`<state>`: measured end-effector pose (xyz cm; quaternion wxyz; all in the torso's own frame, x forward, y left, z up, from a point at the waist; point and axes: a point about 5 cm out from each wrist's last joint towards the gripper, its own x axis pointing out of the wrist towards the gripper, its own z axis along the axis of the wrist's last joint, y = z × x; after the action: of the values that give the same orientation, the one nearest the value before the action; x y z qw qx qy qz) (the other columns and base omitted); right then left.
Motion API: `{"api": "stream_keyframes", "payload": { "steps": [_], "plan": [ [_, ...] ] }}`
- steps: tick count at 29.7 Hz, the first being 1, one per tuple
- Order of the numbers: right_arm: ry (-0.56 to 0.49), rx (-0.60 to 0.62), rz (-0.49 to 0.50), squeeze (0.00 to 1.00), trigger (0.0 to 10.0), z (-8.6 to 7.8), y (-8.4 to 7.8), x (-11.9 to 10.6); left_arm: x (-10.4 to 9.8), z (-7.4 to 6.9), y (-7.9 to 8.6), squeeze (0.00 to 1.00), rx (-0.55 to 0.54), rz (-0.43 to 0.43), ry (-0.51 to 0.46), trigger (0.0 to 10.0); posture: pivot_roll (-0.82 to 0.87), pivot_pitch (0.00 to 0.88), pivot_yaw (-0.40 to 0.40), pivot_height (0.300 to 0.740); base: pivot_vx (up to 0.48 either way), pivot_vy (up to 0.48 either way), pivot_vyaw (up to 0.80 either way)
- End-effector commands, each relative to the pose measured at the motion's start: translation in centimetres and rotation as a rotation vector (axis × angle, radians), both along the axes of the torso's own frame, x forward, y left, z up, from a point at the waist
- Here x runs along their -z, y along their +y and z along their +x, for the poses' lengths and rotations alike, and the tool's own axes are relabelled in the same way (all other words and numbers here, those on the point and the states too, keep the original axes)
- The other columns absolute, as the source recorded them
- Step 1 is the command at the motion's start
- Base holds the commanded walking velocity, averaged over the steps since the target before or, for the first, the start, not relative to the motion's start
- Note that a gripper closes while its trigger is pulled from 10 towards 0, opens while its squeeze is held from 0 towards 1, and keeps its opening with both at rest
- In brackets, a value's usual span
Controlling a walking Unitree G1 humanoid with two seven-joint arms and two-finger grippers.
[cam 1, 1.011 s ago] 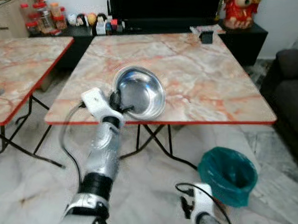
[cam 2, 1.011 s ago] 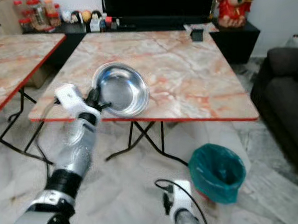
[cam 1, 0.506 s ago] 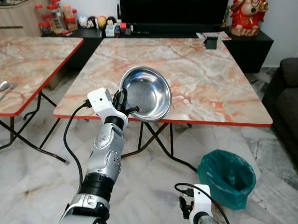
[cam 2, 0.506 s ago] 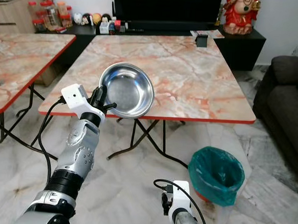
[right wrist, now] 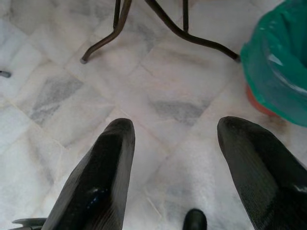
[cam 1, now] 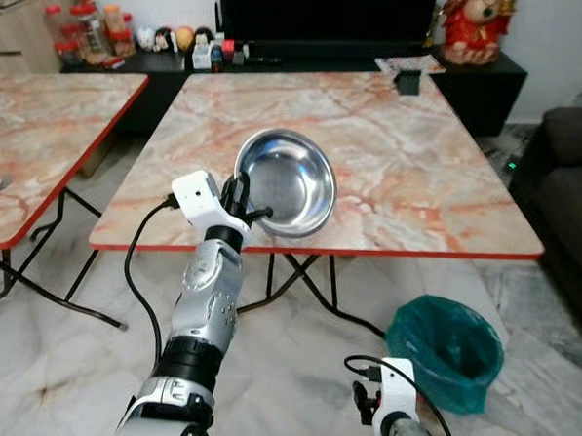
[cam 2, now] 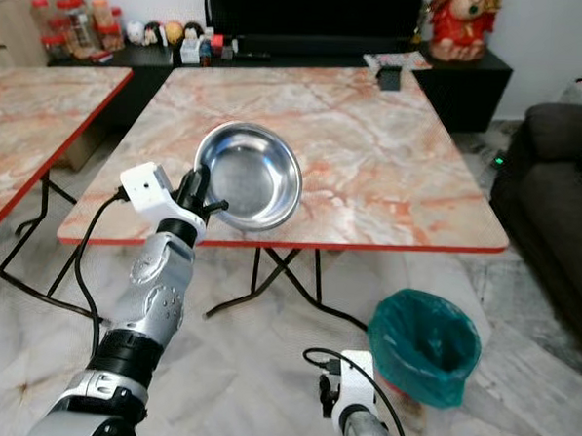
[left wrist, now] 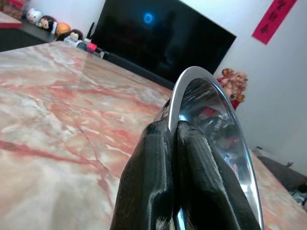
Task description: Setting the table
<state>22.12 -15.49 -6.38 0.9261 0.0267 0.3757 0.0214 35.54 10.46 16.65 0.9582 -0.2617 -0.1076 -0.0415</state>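
The left hand (cam 1: pixel 241 198) is clamped on the rim of a steel bowl (cam 1: pixel 291 182) above the marble table (cam 1: pixel 420 176); the right hand (right wrist: pixel 175 172) hangs parted above the floor.

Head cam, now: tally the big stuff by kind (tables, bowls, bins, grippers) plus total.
Tables: 2, the near table and the side table
Bowls: 1, steel bowl, pinched by the left gripper
Bins: 1, green-lined bin
Grippers: 2, incl. right gripper, open
Total: 6
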Motion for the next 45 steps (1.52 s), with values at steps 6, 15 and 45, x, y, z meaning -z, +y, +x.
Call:
{"api": "stream_keyframes", "payload": {
  "steps": [6, 15, 45],
  "plan": [
    [-0.004, 0.0, 0.002, 0.0, 10.0, 0.1, 0.0, -0.1, -1.1, 0.1, -0.2, 0.0, 0.014, 0.019, -0.046, 10.0, -0.02, 0.002, 0.056, 0.728, 0.367, 0.0, 0.0],
    [-0.006, 0.009, 0.005, 0.0, 10.0, 0.2, 0.0, -0.1, -1.3, 0.2, -0.1, 0.0, 0.013, 0.019, -0.05, 10.0, -0.02, 0.016, 0.057, 0.728, 0.369, 0.0, 0.0],
    [-0.003, -0.004, 0.0, 0.0, 10.0, 0.2, 0.1, -0.1, 0.3, -0.4, -4.7, 0.0, 0.38, -0.046, 0.083, 10.0, -0.02, 0.018, 0.063, 0.728, 0.132, 0.0, 0.0]
  ]
}}
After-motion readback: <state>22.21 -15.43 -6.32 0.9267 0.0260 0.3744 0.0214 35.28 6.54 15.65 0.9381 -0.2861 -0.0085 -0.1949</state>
